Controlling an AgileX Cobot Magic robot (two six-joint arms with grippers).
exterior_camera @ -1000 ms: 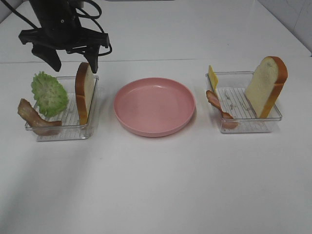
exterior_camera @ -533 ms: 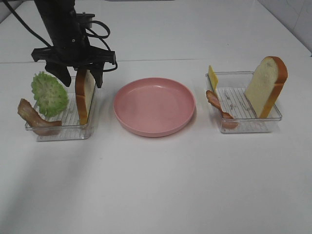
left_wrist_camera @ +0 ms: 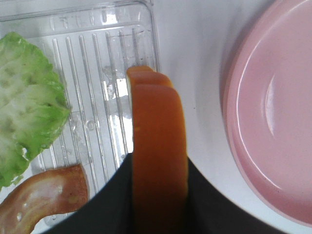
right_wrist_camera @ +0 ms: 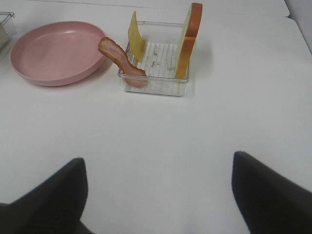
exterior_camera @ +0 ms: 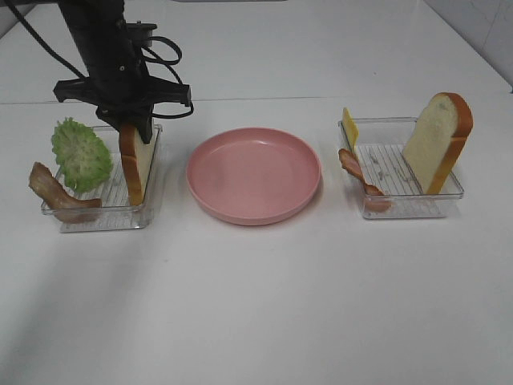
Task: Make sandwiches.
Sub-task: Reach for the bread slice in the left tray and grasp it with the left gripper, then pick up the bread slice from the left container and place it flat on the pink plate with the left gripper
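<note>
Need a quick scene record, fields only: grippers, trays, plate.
left gripper: shut on the left bread slice, upright in the left tray
right gripper: open, holding nothing
left tray also holds: lettuce, left bacon strip over its rim
right tray: right bread slice, cheese slice, right bacon strip
pink plate: between trays, nothing on it

One white bread slice with orange-brown crust stands on edge in the left tray, its top pinched by the left hand, beside ruffled green lettuce and a bacon strip. A second slice leans upright in the right tray, opposite yellow cheese and another bacon strip
</note>
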